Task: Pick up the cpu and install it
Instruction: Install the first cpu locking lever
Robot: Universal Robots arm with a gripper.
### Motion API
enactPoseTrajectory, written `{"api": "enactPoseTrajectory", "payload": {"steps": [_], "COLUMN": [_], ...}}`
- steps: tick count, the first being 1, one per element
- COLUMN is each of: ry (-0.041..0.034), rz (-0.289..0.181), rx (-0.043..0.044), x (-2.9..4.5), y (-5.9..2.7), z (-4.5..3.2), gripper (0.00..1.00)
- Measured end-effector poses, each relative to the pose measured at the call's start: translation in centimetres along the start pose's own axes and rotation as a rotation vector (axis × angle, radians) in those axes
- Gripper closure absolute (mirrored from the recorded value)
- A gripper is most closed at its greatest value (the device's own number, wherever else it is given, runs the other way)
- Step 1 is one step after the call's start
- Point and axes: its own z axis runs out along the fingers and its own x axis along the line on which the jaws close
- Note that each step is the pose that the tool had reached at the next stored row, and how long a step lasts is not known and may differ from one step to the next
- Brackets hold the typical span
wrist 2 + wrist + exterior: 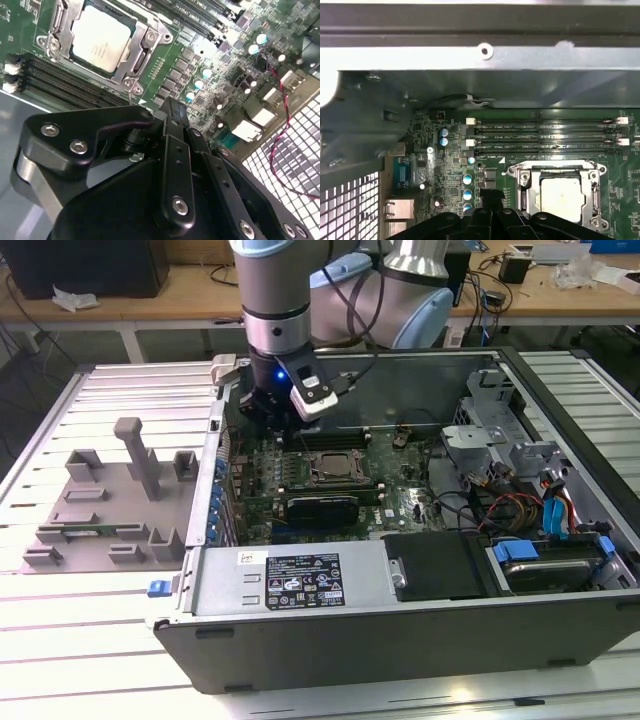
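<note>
The cpu (102,40), a flat silver square, lies seated in the metal-framed socket (142,52) on the green motherboard; both wrist views show it, also cpu (562,197). In the exterior view the cpu (335,468) sits mid-board inside the open computer case. My gripper (172,107) hangs above the board beside the socket, near the case's rear wall, apart from the cpu. Its black fingers are pressed together with nothing between them. The gripper (272,418) is to the exterior view's left of the socket.
Memory slots (545,135) run next to the socket. The case's rear wall (480,75) and vent grille (350,200) are close by. A grey fixture plate (100,500) lies at the exterior view's left, outside the case. Drive cage and cables (520,490) fill the right.
</note>
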Motion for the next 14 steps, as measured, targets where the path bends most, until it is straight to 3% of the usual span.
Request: {"api": "enactPoseTrajectory", "payload": {"steps": [3,6,8,14], "ry": [-0.0009,-0.0011,-0.0008,-0.0006], "rz": [0.0,0.0,0.0,0.001], "rx": [0.0,-0.0007,-0.012,-0.088], "x": [-0.01,-0.01,0.05,0.21], "y": [0.04,0.05,0.05,0.05], "z": [-0.62,-0.7,-0.71,-0.68], "gripper": [0.89,0.89,0.89,0.89]}}
